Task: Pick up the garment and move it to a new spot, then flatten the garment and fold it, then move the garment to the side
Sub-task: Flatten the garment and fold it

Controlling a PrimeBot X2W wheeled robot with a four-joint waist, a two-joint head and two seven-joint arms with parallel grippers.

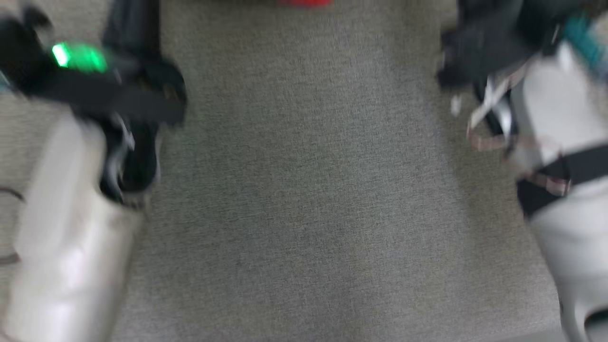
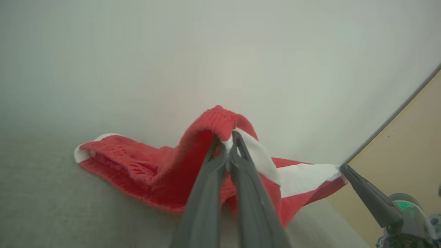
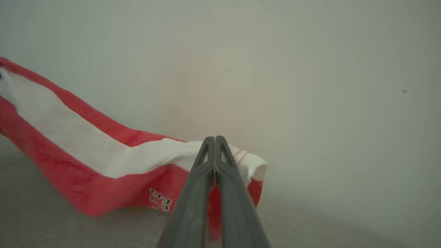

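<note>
The garment (image 2: 137,172) is a red knit piece with a broad white band, partly lifted off the grey cloth surface. My left gripper (image 2: 227,139) is shut on a raised red ribbed fold of it. My right gripper (image 3: 214,140) is shut on the white end of the garment (image 3: 86,148), and its dark fingers (image 2: 365,194) also show at the right of the left wrist view. In the blurred head view a red sliver of the garment (image 1: 304,2) lies at the top edge, between my left forearm (image 1: 71,228) and right forearm (image 1: 565,142).
A grey woven surface (image 1: 304,190) spreads across the head view between my arms. A pale wall (image 3: 310,69) stands behind the garment. A tan area (image 2: 413,144) lies beyond the surface's edge at the right of the left wrist view.
</note>
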